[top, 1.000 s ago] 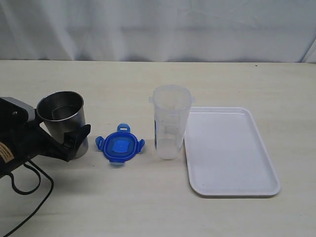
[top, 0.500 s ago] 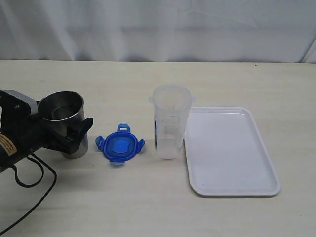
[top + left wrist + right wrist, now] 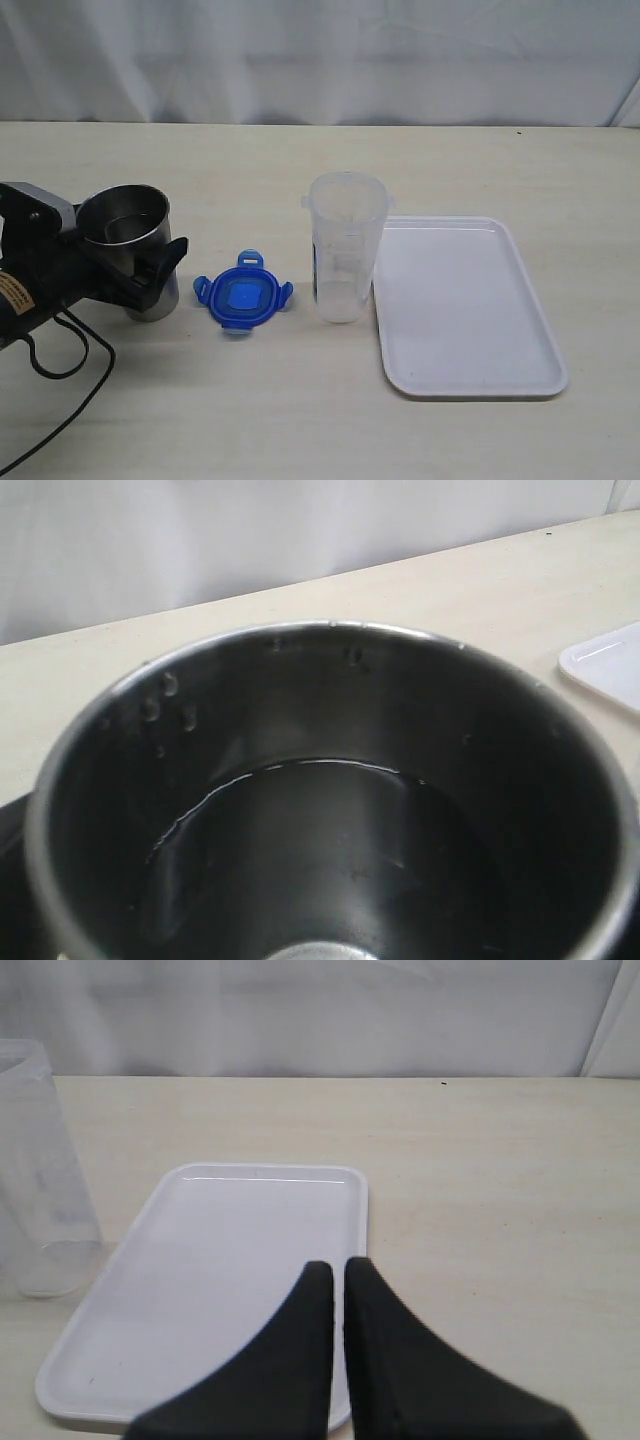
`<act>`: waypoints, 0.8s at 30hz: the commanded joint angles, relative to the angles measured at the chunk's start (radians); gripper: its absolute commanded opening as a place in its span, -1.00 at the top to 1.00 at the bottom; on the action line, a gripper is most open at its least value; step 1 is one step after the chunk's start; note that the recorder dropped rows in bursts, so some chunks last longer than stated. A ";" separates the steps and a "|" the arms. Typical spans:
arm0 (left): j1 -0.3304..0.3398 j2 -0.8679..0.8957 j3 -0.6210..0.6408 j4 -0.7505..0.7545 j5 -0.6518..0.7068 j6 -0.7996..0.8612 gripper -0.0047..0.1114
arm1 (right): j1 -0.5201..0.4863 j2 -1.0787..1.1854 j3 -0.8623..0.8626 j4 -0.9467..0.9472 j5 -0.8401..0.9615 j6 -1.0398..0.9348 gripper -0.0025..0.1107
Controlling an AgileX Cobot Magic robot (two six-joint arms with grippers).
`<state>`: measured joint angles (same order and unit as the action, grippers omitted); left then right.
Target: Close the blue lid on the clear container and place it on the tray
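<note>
Writing first: a small yellowish label point(image 3: 12, 298) sits on the left arm, its print too small to read. No lettering shows on the lid, the container or the tray.

Over to the left claw point(image 3: 152, 264). It sits around the steel cup point(image 3: 125, 235), one black finger crossing the cup's front wall and the other hidden behind it. I cannot tell whether it is squeezing the cup or only bracketing it. The left wrist view is filled by the cup's dark inside, with droplets on the wall.

The right claw point(image 3: 337, 1265) is pinched narrow, just a thin slit between its black fingers, and it holds nothing. It hangs short of the near end of the tray point(image 3: 220, 1260).

Now the room to move. The blue lid point(image 3: 243, 297) lies flat on the desk point(image 3: 300, 420), between the cup and the clear container point(image 3: 346, 245) and touching neither. The container stands upright with its mouth open, its base just beside the tray's left long edge. The tray surface is bare white, with a low rim and rounded corners. Open desk runs in front of the row and behind it, up to the white curtain point(image 3: 320, 60). A black cable point(image 3: 60, 400) loops at the front left.

The lid is round and deep blue, with four tabs splayed out and a paler square centre. The container is translucent with a flared rim.
</note>
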<state>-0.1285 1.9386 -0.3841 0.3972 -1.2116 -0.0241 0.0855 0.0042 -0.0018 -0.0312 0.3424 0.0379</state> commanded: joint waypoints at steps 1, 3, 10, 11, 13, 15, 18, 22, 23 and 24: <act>-0.001 0.004 -0.002 0.010 -0.010 -0.006 -0.85 | -0.004 -0.004 0.002 -0.002 0.001 0.000 0.88; -0.001 0.004 -0.002 0.010 -0.010 -0.006 -0.85 | -0.004 -0.004 0.002 -0.002 0.001 0.000 0.88; -0.001 0.004 -0.002 0.010 -0.010 -0.006 -0.85 | -0.004 -0.004 0.002 -0.002 0.001 0.000 0.88; -0.001 0.004 -0.002 0.010 -0.010 -0.006 -0.85 | -0.004 -0.004 0.002 -0.002 0.001 0.000 0.88; -0.001 0.004 -0.002 0.010 -0.010 -0.006 -0.85 | -0.004 -0.004 0.002 -0.002 0.001 0.000 0.88; -0.001 0.004 -0.002 0.010 -0.010 -0.006 -0.85 | -0.004 -0.004 0.002 -0.002 0.001 0.000 0.88; -0.001 0.004 -0.012 0.011 -0.010 -0.006 -0.85 | -0.004 -0.004 0.002 -0.002 0.001 0.000 0.88; -0.001 0.004 -0.013 0.013 -0.010 -0.006 -0.84 | -0.004 -0.004 0.002 -0.002 0.001 0.000 0.88; -0.001 0.004 -0.013 0.013 -0.010 -0.006 -0.84 | -0.004 -0.004 0.002 -0.002 0.001 0.000 0.88; -0.001 0.004 -0.013 0.013 -0.010 -0.006 -0.84 | -0.004 -0.004 0.002 -0.002 0.001 0.000 0.88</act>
<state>-0.1285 1.9386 -0.3936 0.4079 -1.2116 -0.0241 0.0855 0.0042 -0.0018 -0.0312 0.3424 0.0379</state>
